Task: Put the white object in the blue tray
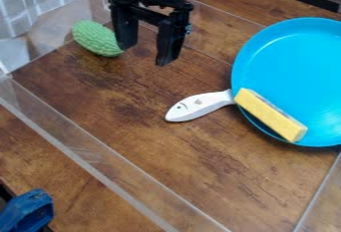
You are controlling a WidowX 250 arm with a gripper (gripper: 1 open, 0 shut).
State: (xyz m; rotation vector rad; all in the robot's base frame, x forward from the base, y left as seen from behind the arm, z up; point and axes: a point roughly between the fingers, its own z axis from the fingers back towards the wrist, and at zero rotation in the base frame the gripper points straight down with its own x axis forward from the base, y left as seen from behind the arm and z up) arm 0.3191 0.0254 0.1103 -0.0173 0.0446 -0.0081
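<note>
Camera view, landmark: the blue tray (296, 67). Items logged from left to right.

Far left, well apart from the tray: a blue object (26, 212) at the lower corner of the frame, cut off by the edge; identity not determined. Above it, a clear, transparent edging (80, 136) runs diagonally along the wooden surface (127, 141), down toward the bottom of the frame.

Upper left of the tray, well apart from it: a green, bumpy, oval toy (96, 39), lying on the wood, tilted down to the right. Its right end is near the gripper.

Next, also upper left of the tray: the black gripper (148, 45), reaching in from the top of the frame. Jaws spread wide, one on each side of a visible gap; nothing observed between them. It stands between the green toy and the tray.

Just left of the tray, toward its lower side: the white object (198, 106), flat on the wood and outside the tray. Rounded end with small dark marks points left; narrower end points right, close to the tray rim and the sponge. Contact there cannot be told.

At the tray's lower left part: a yellow sponge (270, 116) with a pale side, lying slantwise across the rim, upper end leftmost. The tray itself is round, bright blue, cut off by the right edge of the frame.
</note>
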